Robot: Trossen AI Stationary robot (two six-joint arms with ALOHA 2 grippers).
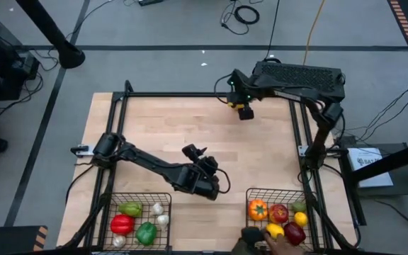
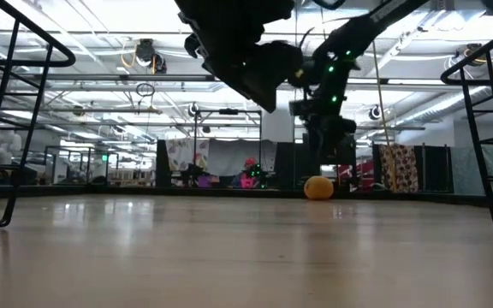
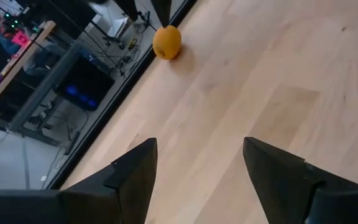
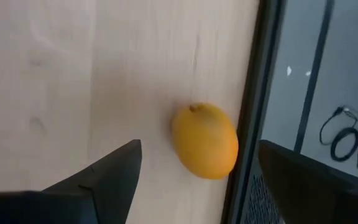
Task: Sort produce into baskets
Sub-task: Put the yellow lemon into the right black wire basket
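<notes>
An orange-yellow fruit (image 4: 205,140) lies on the wooden table by the far edge's black frame; it also shows in the low view (image 2: 318,187) and the left wrist view (image 3: 166,42). My right gripper (image 4: 199,144) hangs above it, open, one finger on either side of the fruit and clear of it. My left gripper (image 3: 197,146) is open and empty above the middle of the table (image 1: 205,173). Two black wire baskets stand at the near edge: the left basket (image 1: 112,202) holds green and red peppers and white garlic, the right basket (image 1: 250,193) holds an orange pepper, red apples and lemons.
A black frame (image 1: 190,95) runs around the table. A dark shape, perhaps a person's hand (image 1: 255,239), shows at the near edge by the right basket. Bare wood lies between the arms (image 1: 168,127).
</notes>
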